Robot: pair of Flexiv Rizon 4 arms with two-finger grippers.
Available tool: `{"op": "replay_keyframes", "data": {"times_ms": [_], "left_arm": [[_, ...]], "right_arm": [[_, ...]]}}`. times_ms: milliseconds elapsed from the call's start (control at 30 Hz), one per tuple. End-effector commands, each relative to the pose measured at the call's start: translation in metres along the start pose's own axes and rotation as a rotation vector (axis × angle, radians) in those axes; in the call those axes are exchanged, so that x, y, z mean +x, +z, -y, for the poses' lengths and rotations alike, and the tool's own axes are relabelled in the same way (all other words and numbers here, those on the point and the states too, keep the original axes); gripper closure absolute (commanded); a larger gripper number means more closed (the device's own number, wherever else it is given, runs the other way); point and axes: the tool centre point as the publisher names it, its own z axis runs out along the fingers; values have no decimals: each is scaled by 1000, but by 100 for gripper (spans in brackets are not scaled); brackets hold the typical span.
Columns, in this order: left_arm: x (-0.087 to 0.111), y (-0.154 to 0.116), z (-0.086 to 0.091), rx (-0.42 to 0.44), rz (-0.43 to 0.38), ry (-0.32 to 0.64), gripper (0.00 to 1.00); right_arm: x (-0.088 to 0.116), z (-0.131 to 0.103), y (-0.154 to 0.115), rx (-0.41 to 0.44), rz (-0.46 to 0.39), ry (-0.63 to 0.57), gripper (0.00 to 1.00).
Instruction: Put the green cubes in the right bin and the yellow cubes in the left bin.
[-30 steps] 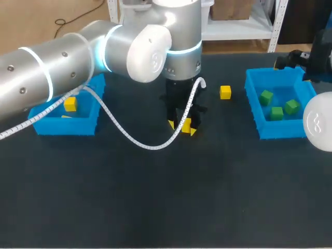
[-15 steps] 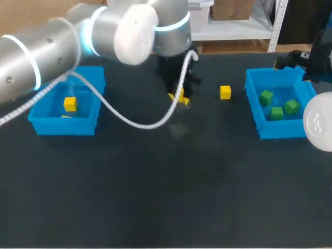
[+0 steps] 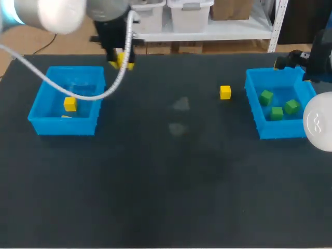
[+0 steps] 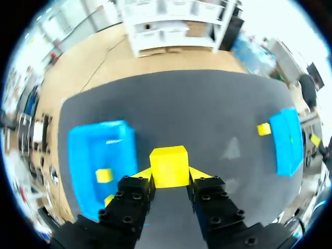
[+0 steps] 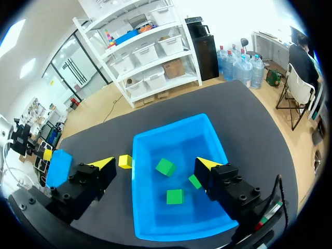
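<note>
One item outside the task noted: the table [image 3: 166, 197]. Its top is a dark, matte, charcoal surface of even tone, spanning the head view from side to side. The far edge runs straight. The near edge shows only as a thin pale line. The surface lies flat, with no visible folds or tears.

Two faint pale patches sit near the middle of the table, one [image 3: 181, 104] just beyond the other [image 3: 177, 128], close together but apart. Both have soft, blurred outlines. Whether they are marks or reflected light cannot be determined. The left wrist view shows a similar pale patch on the same dark surface.
</note>
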Motion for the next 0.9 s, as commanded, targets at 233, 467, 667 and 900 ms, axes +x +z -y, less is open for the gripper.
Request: {"op": "replay_keyframes", "data": {"times_ms": [233,467,667,900], "left_arm": [[52,13,-99,-107,165,-221,100],[54,23,-112,-135,139,-292,0],[35,13,-66,-66,187,-216,0],[14,12,57,87,170,62,0]], "right_arm": [[0,-1,-2,4,-1,0,0],[0,-1,-2,4,-1,0,0],[0,-1,-2,4,-1,0,0],[0,-1,-2,4,-1,0,0]]}}
